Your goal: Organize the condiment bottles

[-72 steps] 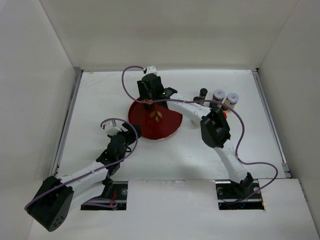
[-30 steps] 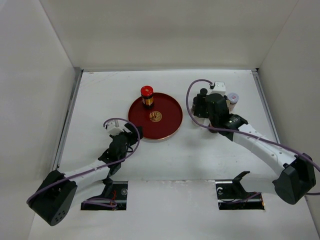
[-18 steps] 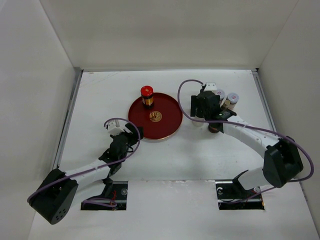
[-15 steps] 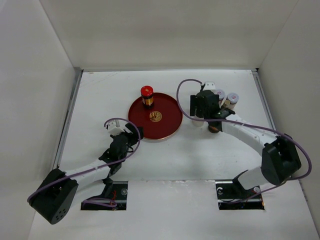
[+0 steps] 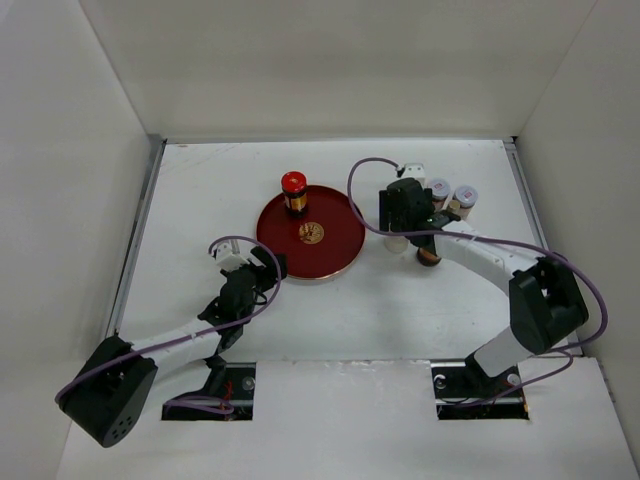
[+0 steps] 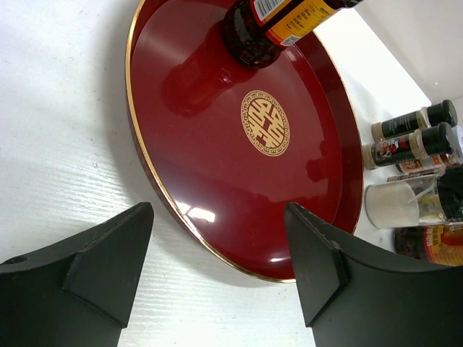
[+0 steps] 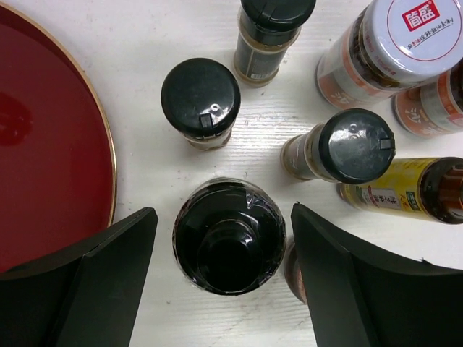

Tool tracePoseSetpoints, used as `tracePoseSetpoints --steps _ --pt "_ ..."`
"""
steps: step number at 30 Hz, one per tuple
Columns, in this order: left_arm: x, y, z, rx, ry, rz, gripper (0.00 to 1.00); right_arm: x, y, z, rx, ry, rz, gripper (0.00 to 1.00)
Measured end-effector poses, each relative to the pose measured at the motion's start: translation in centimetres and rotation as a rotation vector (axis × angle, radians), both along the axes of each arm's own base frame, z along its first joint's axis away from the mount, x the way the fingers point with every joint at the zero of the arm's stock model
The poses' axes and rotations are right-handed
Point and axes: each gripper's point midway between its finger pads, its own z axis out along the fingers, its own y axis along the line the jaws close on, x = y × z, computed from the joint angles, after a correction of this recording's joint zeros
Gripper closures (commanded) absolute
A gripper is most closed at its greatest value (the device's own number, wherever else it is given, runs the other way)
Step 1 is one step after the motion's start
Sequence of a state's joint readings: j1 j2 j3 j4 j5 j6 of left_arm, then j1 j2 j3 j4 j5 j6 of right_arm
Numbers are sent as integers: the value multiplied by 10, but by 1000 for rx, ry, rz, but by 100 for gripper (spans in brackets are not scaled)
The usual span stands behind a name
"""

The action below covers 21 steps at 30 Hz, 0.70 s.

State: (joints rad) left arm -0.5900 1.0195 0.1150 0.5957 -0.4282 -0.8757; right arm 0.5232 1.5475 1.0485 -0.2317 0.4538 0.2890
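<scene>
One red-capped jar (image 5: 293, 190) stands on the tray (image 5: 335, 252). Beside the tray cluster four black-capped bottles (image 7: 200, 97), two white-lidded jars (image 7: 412, 32) and one yellow-labelled bottle (image 7: 383, 194). The widest bottle (image 7: 229, 238), its cap film-wrapped, sits between the right gripper's (image 7: 223, 217) wide-open fingers, ungripped, and the left gripper (image 6: 217, 213) gapes empty at the tray's near rim.

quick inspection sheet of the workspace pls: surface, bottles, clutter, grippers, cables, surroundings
surface: white table with a round red tray near the middle
job's things: red-capped jar upright at the tray's far side; other bottles and two white-lidded jars grouped on the table right of the tray
clutter: nothing seen
grippers: left gripper open, empty, by the tray's near rim; right gripper open, straddling a black-capped bottle
cables: purple cable looped along each arm
surroundings: white walls on three sides
</scene>
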Motion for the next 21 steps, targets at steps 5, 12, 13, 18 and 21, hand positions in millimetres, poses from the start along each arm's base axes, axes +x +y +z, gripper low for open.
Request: tracePoseSetpoints --steps 5,12,13,18,21 --pt "0 -1 1 -2 -2 -3 28 1 0 -4 -5 9 -2 26" --pt "0 -1 1 -5 -3 -8 28 2 1 -3 -6 12 -3 45" --pt "0 -1 1 -5 -3 -8 28 2 1 -3 -7 12 -3 47" --pt "0 -1 6 -14 -14 -9 28 0 0 0 -7 13 -3 48" --pt "1 -1 7 -18 -19 -7 28 -5 -1 13 0 -7 0 49"
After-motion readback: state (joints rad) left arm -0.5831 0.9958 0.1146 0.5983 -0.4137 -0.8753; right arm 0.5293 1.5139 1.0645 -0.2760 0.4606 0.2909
